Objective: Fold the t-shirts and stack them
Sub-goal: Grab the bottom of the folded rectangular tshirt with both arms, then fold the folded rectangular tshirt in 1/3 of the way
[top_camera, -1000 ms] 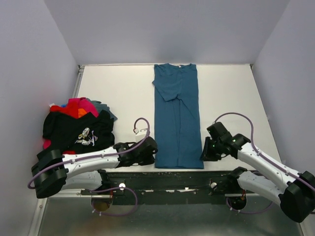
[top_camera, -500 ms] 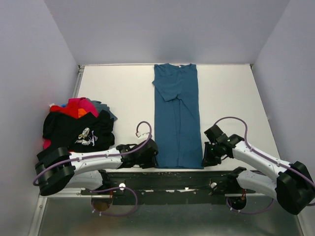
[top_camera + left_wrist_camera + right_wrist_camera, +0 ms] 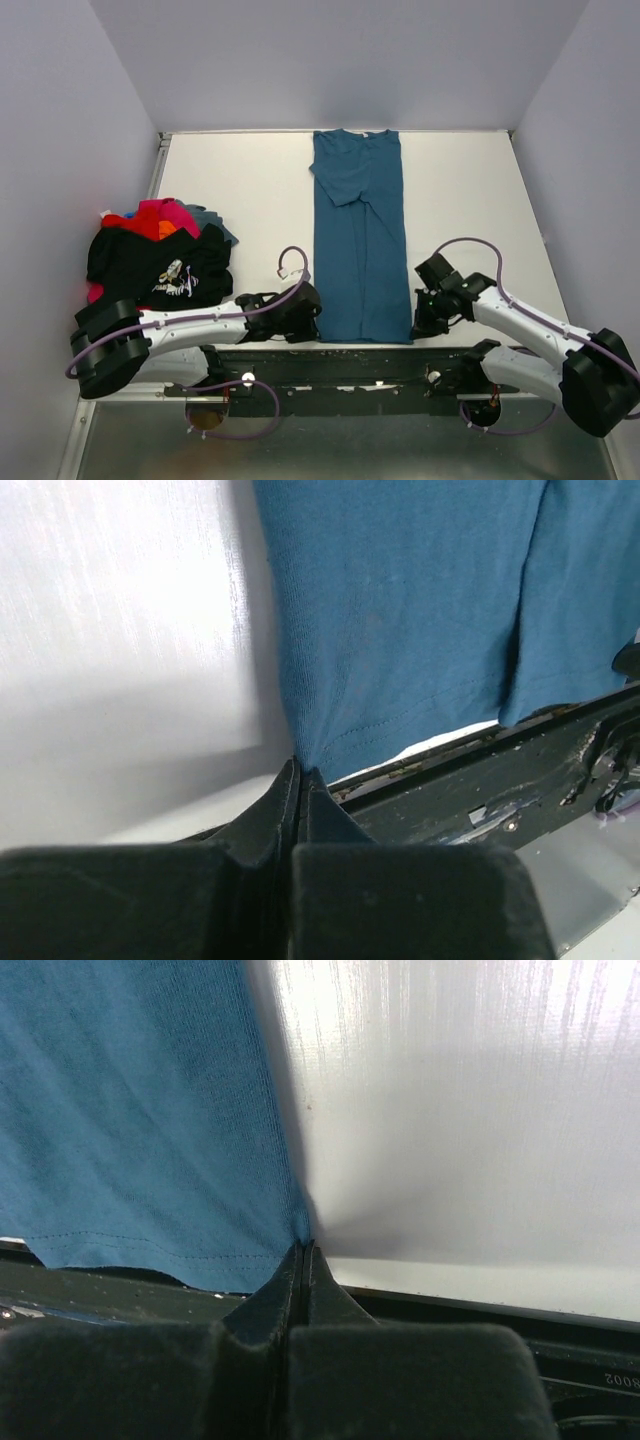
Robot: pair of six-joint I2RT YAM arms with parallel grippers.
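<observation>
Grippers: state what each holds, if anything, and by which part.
Both hold the teal shirt: left gripper pinches its near left hem corner, right gripper the near right one.

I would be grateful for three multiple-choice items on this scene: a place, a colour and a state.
1. The heap of shirts lies: A. at the table's left side; B. at its right side; C. at its far edge.
2. The flat shirt mid-table is: A. red; B. teal-blue; C. black.
3. The left pincer and right pincer are: A. both open; B. both shut on the flat shirt's near corners; C. one open, one shut.
1 A, it sits left of the flat shirt; 2 B, every view shows teal-blue cloth; 3 B, each wrist view shows tips pinching the hem.
</observation>
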